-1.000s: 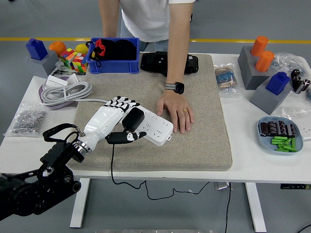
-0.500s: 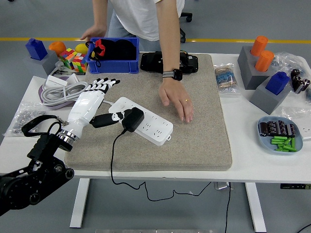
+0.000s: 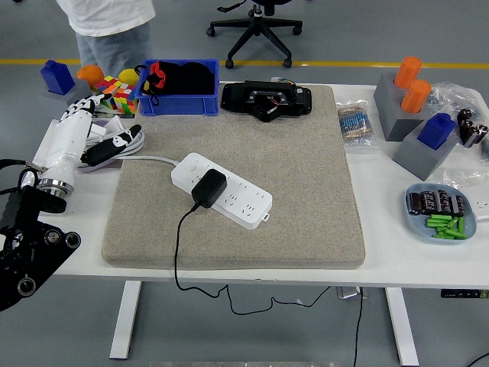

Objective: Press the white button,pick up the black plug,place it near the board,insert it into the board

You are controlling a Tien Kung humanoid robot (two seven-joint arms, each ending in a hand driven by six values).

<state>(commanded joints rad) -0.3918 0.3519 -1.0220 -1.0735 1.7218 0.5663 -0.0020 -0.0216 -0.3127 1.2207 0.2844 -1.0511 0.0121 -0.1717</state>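
Note:
A white power strip (image 3: 229, 191) lies slanted on the grey mat (image 3: 306, 191). The black plug (image 3: 208, 188) sits in one of its sockets, and its black cable (image 3: 180, 245) runs down over the table's near edge. The strip's white button (image 3: 189, 164) is at its upper left end. My left hand (image 3: 88, 130), white with black fingertips, hovers at the table's left edge over the coiled white cable, well left of the strip, fingers spread and holding nothing. The right arm is out of view.
A blue bin (image 3: 179, 87) and a black device (image 3: 266, 99) stand at the back. Coloured blocks (image 3: 114, 93) are at the back left, grey holders with orange and blue pieces (image 3: 412, 107) at the right, a plate of small parts (image 3: 442, 212) near it. A person (image 3: 107, 30) stands at the far left.
My left hand has let go of the plug and pulled back left off the mat. The person's hand has left the mat, and the person has moved to the far left.

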